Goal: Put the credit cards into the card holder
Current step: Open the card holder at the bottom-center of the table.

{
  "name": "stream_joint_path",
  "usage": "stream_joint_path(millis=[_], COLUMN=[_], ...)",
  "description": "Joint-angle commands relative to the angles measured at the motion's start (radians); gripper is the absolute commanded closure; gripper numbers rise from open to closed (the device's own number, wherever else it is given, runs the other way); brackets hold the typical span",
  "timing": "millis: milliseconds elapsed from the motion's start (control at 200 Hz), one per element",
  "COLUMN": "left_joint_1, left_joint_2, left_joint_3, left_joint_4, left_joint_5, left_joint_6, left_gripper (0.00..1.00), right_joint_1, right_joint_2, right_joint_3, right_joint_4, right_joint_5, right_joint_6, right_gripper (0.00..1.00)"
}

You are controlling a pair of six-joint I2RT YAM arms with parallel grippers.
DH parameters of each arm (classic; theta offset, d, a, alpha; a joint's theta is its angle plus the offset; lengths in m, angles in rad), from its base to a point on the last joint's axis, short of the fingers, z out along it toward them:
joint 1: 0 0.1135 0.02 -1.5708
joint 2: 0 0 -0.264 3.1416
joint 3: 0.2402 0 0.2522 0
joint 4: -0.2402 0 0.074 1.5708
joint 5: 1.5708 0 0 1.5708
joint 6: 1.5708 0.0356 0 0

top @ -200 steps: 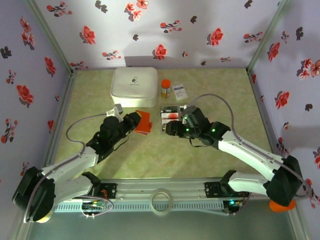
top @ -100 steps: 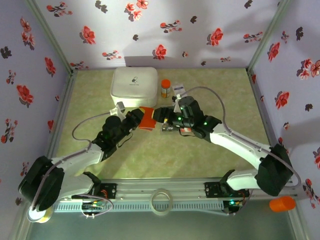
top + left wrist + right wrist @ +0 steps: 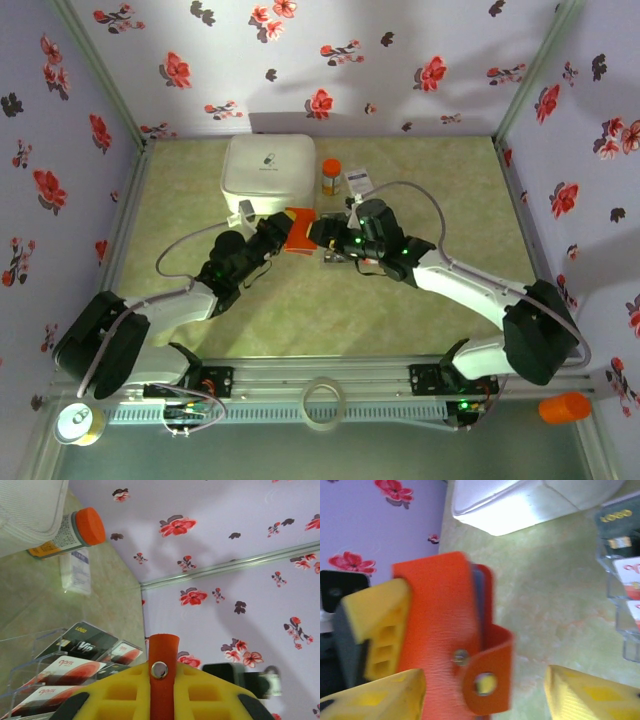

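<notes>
Between the parted yellow fingers of the right gripper (image 3: 317, 232), newly swung across, sits the snap tab (image 3: 487, 677) of the small orange-red folding card holder (image 3: 437, 625), pinched just beyond by the left gripper (image 3: 283, 233), so unfastening looks next; farther off, thin printed credit cards (image 3: 75, 669) wait in a clear plastic rack (image 3: 22, 672).

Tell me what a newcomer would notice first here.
The orange card holder stands out mid-table, pinched by the left gripper, with the open right gripper facing it from the other side. Behind them sit a white box and an orange-capped bottle. The cards stand in a clear rack close by, all ringed by flowered walls.
</notes>
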Motion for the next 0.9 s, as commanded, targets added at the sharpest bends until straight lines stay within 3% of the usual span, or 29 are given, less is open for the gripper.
stream_joint_path(millis=[0, 145, 260, 660, 895], left_joint_1=[-0.005, -0.006, -0.005, -0.006, -0.008], left_joint_2=[0.008, 0.016, 0.033, 0.099, 0.090], left_joint_3=[0.028, 0.039, 0.043, 0.047, 0.070], left_joint_4=[0.084, 0.106, 0.140, 0.281, 0.289], left_joint_5=[0.013, 0.012, 0.011, 0.003, 0.008], left_joint_6=[-0.021, -0.028, -0.045, -0.142, -0.159], left_gripper=[1.00, 1.00, 1.00, 1.00, 1.00], right_joint_1=[-0.027, -0.046, -0.054, -0.067, -0.069], right_joint_2=[-0.030, -0.034, -0.033, -0.019, -0.014], right_joint_3=[-0.035, -0.054, -0.065, -0.099, -0.112], right_joint_4=[0.050, 0.084, 0.106, 0.266, 0.397], right_joint_5=[0.011, -0.018, -0.027, -0.101, -0.158], right_joint_6=[0.021, 0.027, 0.037, 0.134, 0.211], right_gripper=[0.45, 0.60, 0.67, 0.66, 0.59])
